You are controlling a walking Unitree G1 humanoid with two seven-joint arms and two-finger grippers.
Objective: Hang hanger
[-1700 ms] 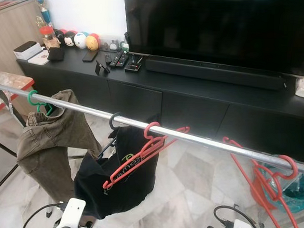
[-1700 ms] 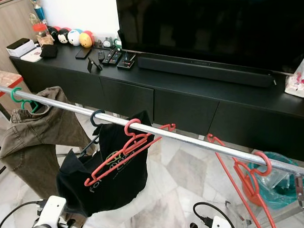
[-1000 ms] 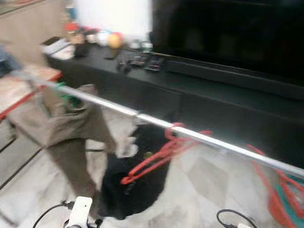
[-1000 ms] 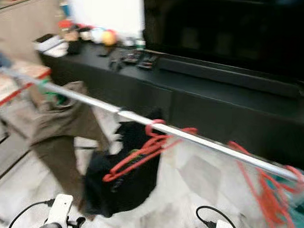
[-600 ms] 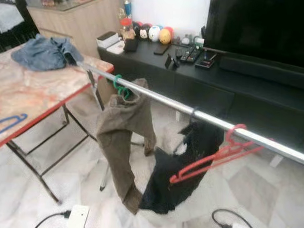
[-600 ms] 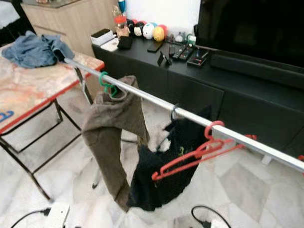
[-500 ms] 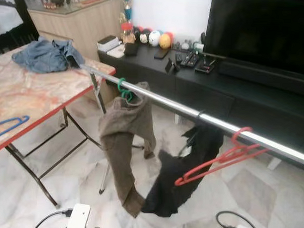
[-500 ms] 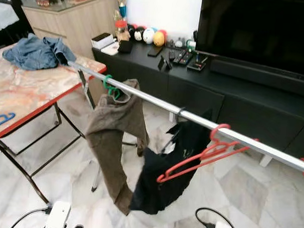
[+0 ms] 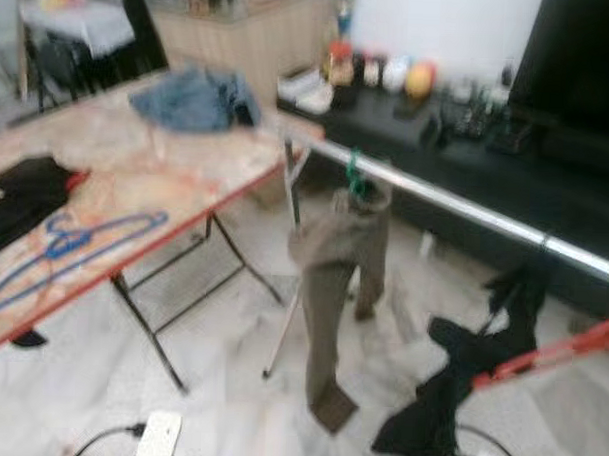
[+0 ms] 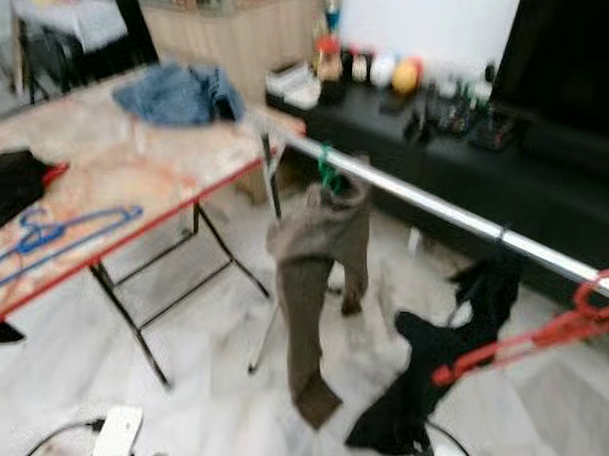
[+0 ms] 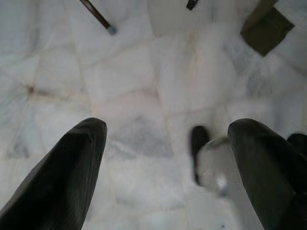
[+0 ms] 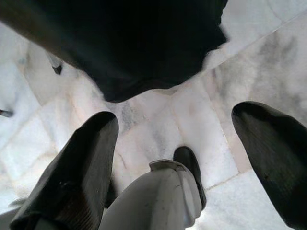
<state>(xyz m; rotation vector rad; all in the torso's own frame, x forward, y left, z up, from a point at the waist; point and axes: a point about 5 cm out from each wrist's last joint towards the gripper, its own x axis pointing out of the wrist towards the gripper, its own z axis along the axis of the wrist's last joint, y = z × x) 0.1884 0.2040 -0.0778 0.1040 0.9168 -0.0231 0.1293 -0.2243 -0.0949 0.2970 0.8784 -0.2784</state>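
A blue hanger [image 9: 69, 245] lies flat on the marble-patterned table [image 9: 136, 172] at my left. A silver rail [image 9: 436, 198] runs from the table's far corner off to the right. Hanging from the rail are brown trousers [image 9: 338, 259] on a green hanger [image 9: 352, 176], a black shirt [image 9: 469, 374], and a red hanger [image 10: 541, 336]. My left gripper [image 11: 168, 125] hangs open over the white floor with nothing in it. My right gripper [image 12: 175, 117] is also open and empty, low beside the black shirt [image 12: 144, 43]. The head views are blurred.
A denim garment [image 9: 194, 96] lies at the table's far end and a black cloth [image 9: 21, 193] at its left edge. The table's folding legs [image 9: 151, 333] stand on the floor below. A black TV cabinet [image 9: 468, 144] with small items lines the back wall.
The camera has swung left and the picture has blurred. More of the table, the blue hanger and the black cloth have come into view, and the rail has shifted right.
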